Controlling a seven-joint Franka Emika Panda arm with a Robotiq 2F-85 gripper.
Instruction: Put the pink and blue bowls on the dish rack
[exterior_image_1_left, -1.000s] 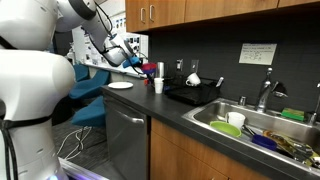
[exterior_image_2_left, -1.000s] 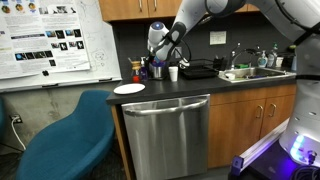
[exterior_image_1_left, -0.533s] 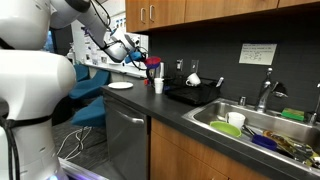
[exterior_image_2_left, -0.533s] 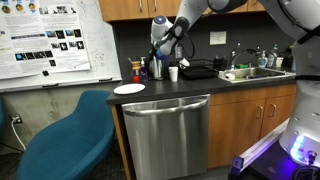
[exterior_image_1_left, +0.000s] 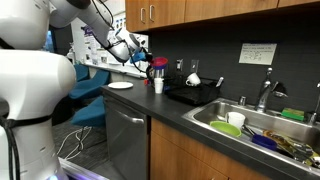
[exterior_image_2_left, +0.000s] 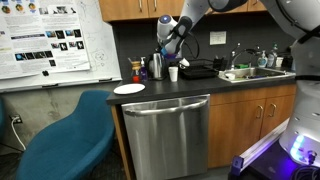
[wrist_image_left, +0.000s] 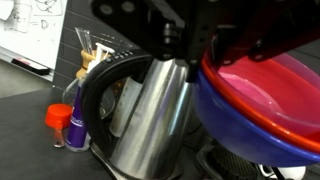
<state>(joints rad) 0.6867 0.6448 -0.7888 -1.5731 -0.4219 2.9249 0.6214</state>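
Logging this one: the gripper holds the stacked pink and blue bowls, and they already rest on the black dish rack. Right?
Not resting there. The gripper holds the stacked pink and blue bowls, but they hang in the air above the white cup, short of the black dish rack; an exterior view shows it.

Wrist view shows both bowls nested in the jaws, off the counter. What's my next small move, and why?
Probably carry them level toward the low black dish rack. The pink plastic bowl sits inside the blue plastic bowl, held by the gripper beside the steel kettle's top and above the white cup; the rack lies beyond them.
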